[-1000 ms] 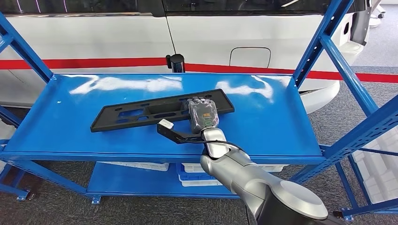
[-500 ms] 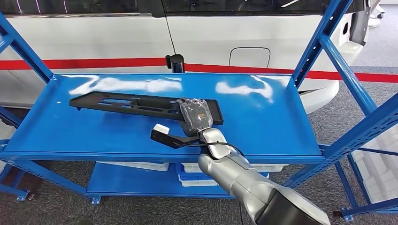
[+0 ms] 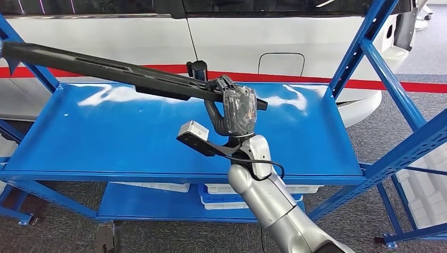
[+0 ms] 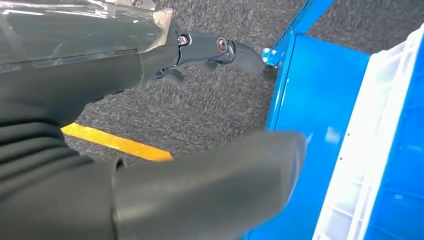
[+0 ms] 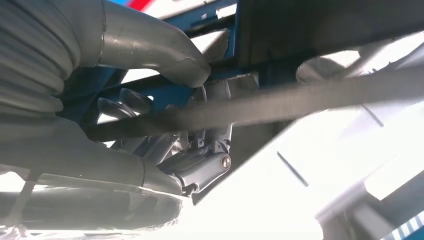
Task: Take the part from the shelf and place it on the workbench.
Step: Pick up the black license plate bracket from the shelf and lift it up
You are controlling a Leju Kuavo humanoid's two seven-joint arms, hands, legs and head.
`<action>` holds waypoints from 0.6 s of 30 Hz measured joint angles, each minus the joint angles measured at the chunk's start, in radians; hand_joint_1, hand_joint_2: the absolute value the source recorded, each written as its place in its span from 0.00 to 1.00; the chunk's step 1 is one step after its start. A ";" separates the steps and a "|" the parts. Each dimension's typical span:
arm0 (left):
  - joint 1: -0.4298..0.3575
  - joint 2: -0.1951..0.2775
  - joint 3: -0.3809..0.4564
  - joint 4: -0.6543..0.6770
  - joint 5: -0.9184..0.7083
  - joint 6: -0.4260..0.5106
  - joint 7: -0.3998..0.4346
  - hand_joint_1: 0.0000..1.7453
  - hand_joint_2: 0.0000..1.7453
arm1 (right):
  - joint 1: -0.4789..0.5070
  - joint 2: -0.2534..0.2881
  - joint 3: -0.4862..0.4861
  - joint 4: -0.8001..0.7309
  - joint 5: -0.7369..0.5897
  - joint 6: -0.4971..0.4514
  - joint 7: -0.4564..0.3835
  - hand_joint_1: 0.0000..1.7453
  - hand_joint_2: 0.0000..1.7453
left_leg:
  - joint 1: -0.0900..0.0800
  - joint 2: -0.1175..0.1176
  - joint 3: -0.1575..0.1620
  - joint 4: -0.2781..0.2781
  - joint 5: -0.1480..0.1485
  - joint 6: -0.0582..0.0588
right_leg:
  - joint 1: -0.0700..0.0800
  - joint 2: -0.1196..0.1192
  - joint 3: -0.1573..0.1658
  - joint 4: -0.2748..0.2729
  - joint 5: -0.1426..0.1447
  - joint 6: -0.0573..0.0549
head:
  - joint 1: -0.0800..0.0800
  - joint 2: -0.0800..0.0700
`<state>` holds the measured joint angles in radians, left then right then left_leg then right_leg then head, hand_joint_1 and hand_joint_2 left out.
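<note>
Black part [image 3: 110, 71] in right hand [image 3: 238, 110], long axis rising leftward above shelf [image 3: 132, 142]

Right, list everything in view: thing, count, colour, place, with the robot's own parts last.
part: one, black, long and flat, lifted clear above the shelf, tilted, its far end toward the left.
shelf: one, blue metal rack; top deck bare and glossy.
bins: white, on the lower deck; count unclear.
vehicle: one, white, beyond a red barrier belt, behind the shelf.
floor: grey carpet.
line: one, yellow, on the carpet.
right hand: grips the part's near end.
left hand: hangs above the carpet, holding nothing.
</note>
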<state>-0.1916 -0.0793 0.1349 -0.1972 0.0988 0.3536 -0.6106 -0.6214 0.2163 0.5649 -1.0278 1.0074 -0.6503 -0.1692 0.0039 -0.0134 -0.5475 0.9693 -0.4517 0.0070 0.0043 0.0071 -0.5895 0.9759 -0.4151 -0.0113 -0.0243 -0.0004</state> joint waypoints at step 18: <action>0.022 -0.001 0.012 0.001 0.092 -0.099 0.159 0.00 1.00 | 0.168 -0.069 -0.054 -0.305 -0.383 0.080 -0.159 1.00 1.00 | -0.003 0.000 -0.004 0.007 0.000 0.022 | -0.005 0.000 0.002 -0.005 0.008 0.013 | -0.001 0.000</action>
<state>-0.1698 -0.0803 0.1469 -0.1962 0.1904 0.2543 -0.4521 -0.4535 0.1472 0.5112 -1.3332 0.6247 -0.5702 -0.3282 0.0005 -0.0131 -0.5512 0.9759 -0.4513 0.0291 -0.0010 0.0072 -0.5875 0.9706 -0.4073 0.0015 -0.0251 -0.0004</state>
